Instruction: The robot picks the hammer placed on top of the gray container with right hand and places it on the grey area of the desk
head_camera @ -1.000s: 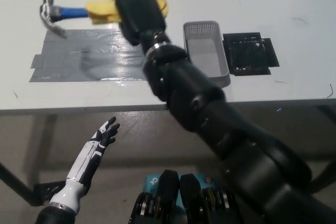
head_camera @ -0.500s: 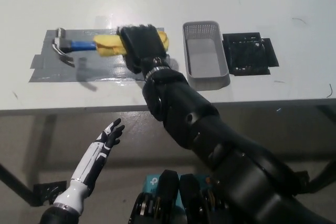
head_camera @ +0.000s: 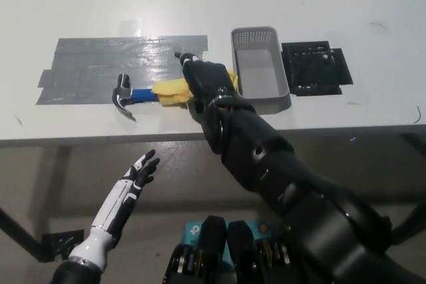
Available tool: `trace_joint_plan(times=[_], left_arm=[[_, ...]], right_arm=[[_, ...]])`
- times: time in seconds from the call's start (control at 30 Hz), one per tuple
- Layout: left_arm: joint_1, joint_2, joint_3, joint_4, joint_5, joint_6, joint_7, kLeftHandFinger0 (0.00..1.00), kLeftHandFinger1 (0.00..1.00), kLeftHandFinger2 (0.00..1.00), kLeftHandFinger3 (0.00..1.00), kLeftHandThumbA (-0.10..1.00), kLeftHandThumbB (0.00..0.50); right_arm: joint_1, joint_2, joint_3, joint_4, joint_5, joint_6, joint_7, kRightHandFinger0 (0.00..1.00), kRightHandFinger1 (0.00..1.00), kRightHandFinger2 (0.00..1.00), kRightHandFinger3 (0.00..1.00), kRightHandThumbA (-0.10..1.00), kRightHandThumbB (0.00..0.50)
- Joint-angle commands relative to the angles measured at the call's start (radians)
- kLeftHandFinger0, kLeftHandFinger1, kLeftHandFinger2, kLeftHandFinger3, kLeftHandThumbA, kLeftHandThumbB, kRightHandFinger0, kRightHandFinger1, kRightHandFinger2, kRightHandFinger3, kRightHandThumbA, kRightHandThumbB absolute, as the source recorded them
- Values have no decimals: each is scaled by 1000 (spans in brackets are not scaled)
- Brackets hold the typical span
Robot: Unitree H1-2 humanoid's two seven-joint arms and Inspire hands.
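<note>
The black right hand (head_camera: 208, 82) has let go of the hammer's yellow handle, head out to its left at the front edge of the grey tape patch (head_camera: 86, 64); best move the hand away next.

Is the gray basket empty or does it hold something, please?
Empty: the gray basket shows only its bare floor. The hammer lies outside it on the tape, under the right hand.
</note>
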Motion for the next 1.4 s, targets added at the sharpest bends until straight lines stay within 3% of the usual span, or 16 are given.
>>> trace_joint_plan(times=[0.0, 0.1, 0.27, 0.33, 0.4, 0.47, 0.5, 0.53, 0.57, 0.6, 0.8, 0.87, 0.97, 1.07, 1.27, 1.37], left_arm=[[-27, 14, -6, -19, 15, -27, -16, 1000, 1000, 1000, 1000, 1000, 111], [-28, 12, -5, -21, 6, -28, -19, 1000, 1000, 1000, 1000, 1000, 110], [-40, 14, -4, -5, -5, -39, -28, 1000, 1000, 1000, 1000, 1000, 114], [-45, 14, -5, 2, 0, -50, -27, 1000, 1000, 1000, 1000, 1000, 114], [-46, 13, -6, 0, 1, -43, -26, 1000, 1000, 1000, 1000, 1000, 115], [-50, 12, -6, 3, 6, -48, -23, 1000, 1000, 1000, 1000, 1000, 109], [-49, 13, -8, -5, 9, -30, -24, 1000, 1000, 1000, 1000, 1000, 122], [-50, 15, -9, -8, 10, -23, -26, 1000, 1000, 1000, 1000, 1000, 125], [-51, 16, -9, -11, 7, -20, -31, 1000, 1000, 1000, 1000, 1000, 120], [-51, 18, -10, -14, 3, -19, -35, 1000, 1000, 1000, 1000, 1000, 120], [-62, 18, -20, -15, 26, -23, -31, 1000, 1000, 1000, 1000, 1000, 112], [-72, 18, -20, -10, 26, -29, -31, 1000, 1000, 1000, 1000, 1000, 107], [-85, 18, -17, -12, 24, -19, -31, 1000, 1000, 1000, 1000, 1000, 106], [-117, 19, -6, -2, 13, -17, -29, 1000, 1000, 1000, 1000, 1000, 89], [-165, 17, 20, 21, -21, -20, -26, 1000, 1000, 1000, 1000, 1000, 104], [-191, 12, 22, 41, -24, -26, -23, 1000, 1000, 1000, 1000, 1000, 111]], right_arm=[[-95, 1, -26, -35, 71, -4, 117, 1000, 1000, 1000, 1000, 704, 323], [-109, 7, -43, -45, 97, -22, 147, 1000, 1000, 1000, 1000, 722, 347], [-186, 27, -202, -119, 285, -114, 365, 1000, 1000, 1000, 1000, 814, 498], [-210, 34, -258, -151, 349, -102, 473, 1000, 1000, 1000, 1000, 825, 500], [-245, 48, -363, -199, 496, -73, 660, 1000, 1000, 1000, 1000, 748, 500], [-273, 59, -442, -235, 609, -35, 786, 1000, 1000, 1000, 1000, 823, 500], [-280, 75, -531, -290, 729, 36, 836, 1000, 1000, 1000, 1000, 779, 500], [-286, 82, -572, -318, 782, 81, 851, 1000, 1000, 1000, 1000, 835, 500], [-293, 87, -604, -351, 824, 99, 871, 1000, 1000, 1000, 1000, 972, 500], [-291, 91, -623, -375, 853, 83, 884, 1000, 1000, 1000, 1000, 1000, 500], [-245, 130, -688, -690, 938, 114, 659, 1000, 1000, 1000, 1000, 1000, 500], [-202, 97, -632, -909, 844, 81, 551, 1000, 1000, 1000, 1000, 1000, 489], [-179, 43, -586, -1072, 763, 88, 517, 1000, 1000, 1000, 1000, 1000, 485], [-147, -76, -543, -1298, 696, 56, 543, 1000, 1000, 1000, 1000, 1000, 419], [-18, -273, -556, -1731, 677, 209, 599, 1000, 1000, 1000, 1000, 1000, 458], [75, -338, -548, -1884, 699, 224, 632, 1000, 1000, 1000, 1000, 1000, 425]])
